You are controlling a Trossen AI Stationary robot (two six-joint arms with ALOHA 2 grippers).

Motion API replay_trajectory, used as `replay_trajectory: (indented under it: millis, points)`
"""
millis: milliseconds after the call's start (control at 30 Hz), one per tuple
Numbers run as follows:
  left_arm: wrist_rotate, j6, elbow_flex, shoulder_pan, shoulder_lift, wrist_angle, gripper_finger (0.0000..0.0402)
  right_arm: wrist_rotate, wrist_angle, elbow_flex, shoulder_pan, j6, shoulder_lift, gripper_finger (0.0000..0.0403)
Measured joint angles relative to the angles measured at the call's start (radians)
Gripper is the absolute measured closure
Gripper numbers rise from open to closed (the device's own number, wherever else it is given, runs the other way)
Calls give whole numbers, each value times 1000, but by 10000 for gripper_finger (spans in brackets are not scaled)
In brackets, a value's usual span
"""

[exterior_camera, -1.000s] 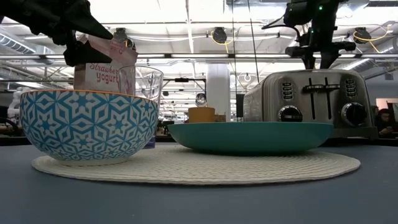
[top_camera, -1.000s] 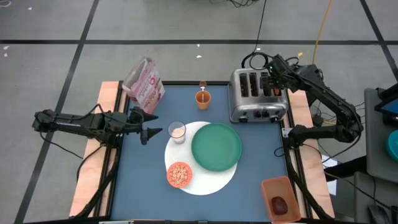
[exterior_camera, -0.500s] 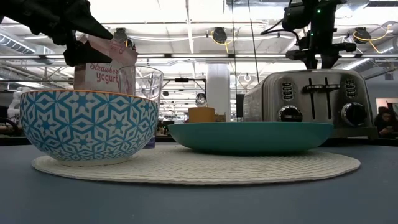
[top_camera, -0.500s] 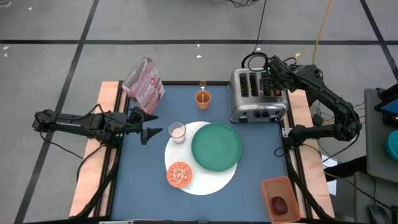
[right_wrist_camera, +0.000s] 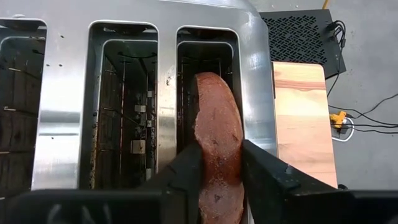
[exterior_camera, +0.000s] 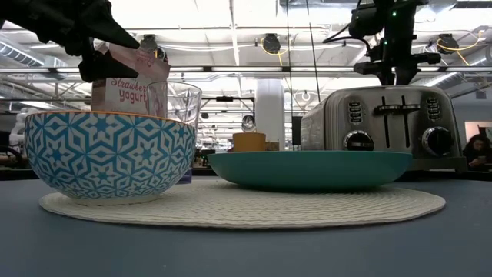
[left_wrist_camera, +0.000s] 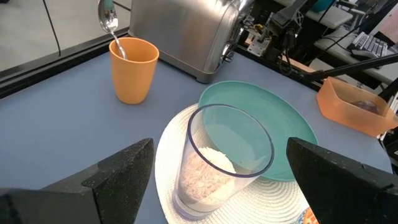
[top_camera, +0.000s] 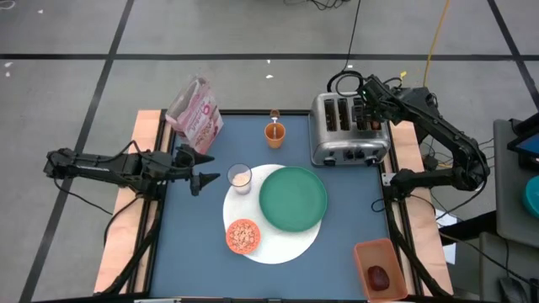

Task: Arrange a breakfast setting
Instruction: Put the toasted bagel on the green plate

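**Bagel's in the toaster slot, pinched by the right arm**

I've got the bagel (right_wrist_camera: 217,134) standing on edge in the toaster's (top_camera: 347,128) rightmost slot, at the table's far right. My right gripper (right_wrist_camera: 219,171) sits directly above, fingers clamped on both faces of it. Left gripper (top_camera: 208,178) hangs wide open just left of the milk glass (top_camera: 240,178) on the white mat (top_camera: 282,244).

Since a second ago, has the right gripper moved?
Yes. The right gripper shifted slightly left over the toaster, and its fingers closed in on the bagel.
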Motion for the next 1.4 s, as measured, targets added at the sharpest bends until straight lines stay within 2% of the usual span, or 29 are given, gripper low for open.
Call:
replay_trajectory:
  millis: [733, 1400]
  points:
    - [0, 0, 0, 0, 0, 0, 32, -9, 60, -1, 0, -5, -53, 319]
    - [0, -4, 0, 0, 0, 0, 32, -6, 296, -1, 0, -141, -240, 319]
